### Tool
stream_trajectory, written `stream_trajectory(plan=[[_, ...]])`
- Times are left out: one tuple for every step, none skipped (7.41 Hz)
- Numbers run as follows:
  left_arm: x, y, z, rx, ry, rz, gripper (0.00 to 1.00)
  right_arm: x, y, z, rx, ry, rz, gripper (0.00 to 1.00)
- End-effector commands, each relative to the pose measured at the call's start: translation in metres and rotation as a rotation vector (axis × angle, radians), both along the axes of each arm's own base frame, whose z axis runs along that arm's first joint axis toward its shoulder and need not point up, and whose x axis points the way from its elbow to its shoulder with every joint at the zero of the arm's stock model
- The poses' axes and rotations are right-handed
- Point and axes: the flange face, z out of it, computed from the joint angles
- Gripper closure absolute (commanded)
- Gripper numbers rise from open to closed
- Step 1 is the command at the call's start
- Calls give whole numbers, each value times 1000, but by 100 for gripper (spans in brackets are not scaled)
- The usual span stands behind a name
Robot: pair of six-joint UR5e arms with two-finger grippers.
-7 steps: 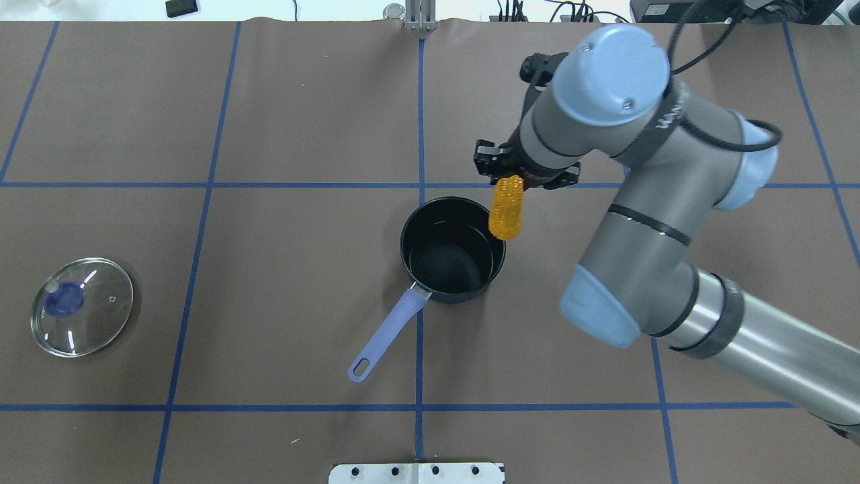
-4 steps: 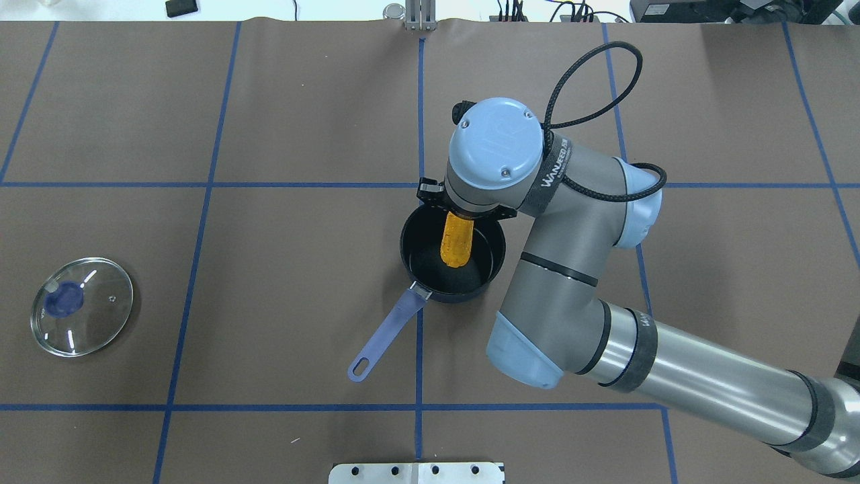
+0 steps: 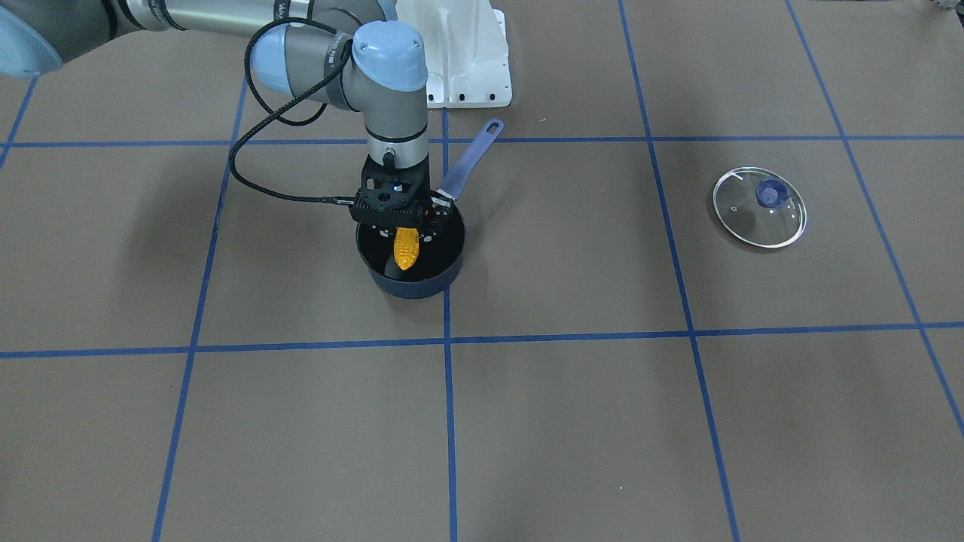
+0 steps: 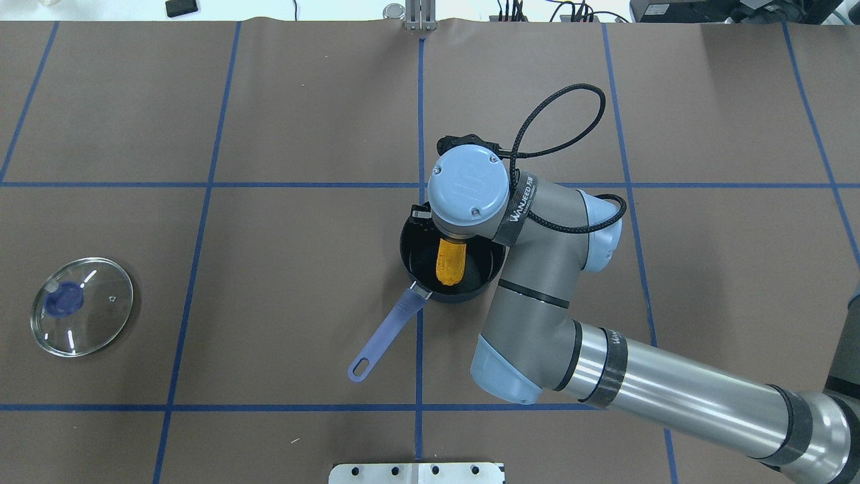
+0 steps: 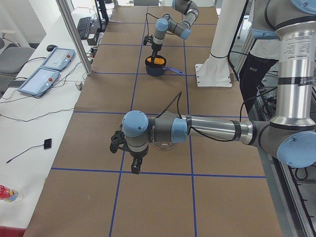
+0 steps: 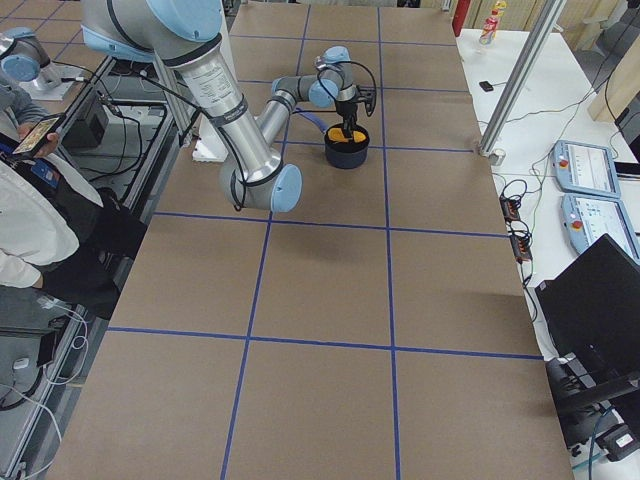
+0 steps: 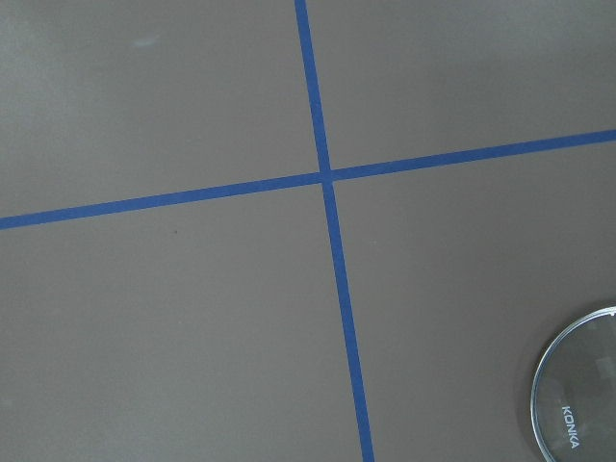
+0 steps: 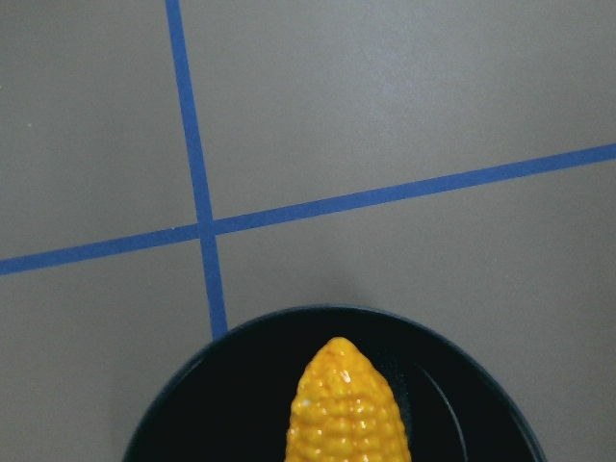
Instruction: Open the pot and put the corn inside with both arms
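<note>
The pot point(image 4: 418, 263) stands open at the table's middle, its lavender handle point(image 4: 388, 327) pointing toward the robot; it also shows in the front view point(image 3: 413, 287). My right gripper point(image 3: 404, 229) is starting to open around the corn point(image 3: 406, 249), which is tip down inside the pot. From overhead the corn point(image 4: 451, 261) shows under the wrist, and the right wrist view shows its tip point(image 8: 345, 409) over the pot's black inside point(image 8: 221, 414). My left gripper point(image 5: 136, 167) hangs high near the lid; only the left side view shows it, so I cannot tell whether it is open or shut.
The glass lid point(image 4: 81, 306) with its purple knob lies flat on the robot's far left, well apart from the pot; its edge shows in the left wrist view point(image 7: 580, 404). The white base mount point(image 3: 461, 53) stands behind the pot handle.
My right arm carried the corn from beside the pot's far right rim to over the pot and lowered it inside. Pot and lid have not moved.
</note>
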Motion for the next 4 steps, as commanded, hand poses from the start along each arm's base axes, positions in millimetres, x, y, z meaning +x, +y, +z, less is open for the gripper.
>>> stream_trajectory(plan=[[0, 0, 0, -1, 0, 0, 2, 1, -6, -4, 25, -11, 10, 0], [0, 0, 1, -1, -2, 1, 2, 12, -16, -7, 25, -15, 7, 0], [1, 13, 12, -25, 6, 1, 2, 35, -35, -4, -18, -25, 4, 0], [2, 15, 13, -30, 11, -1, 2, 70, -50, 2, -18, -5, -17, 0]])
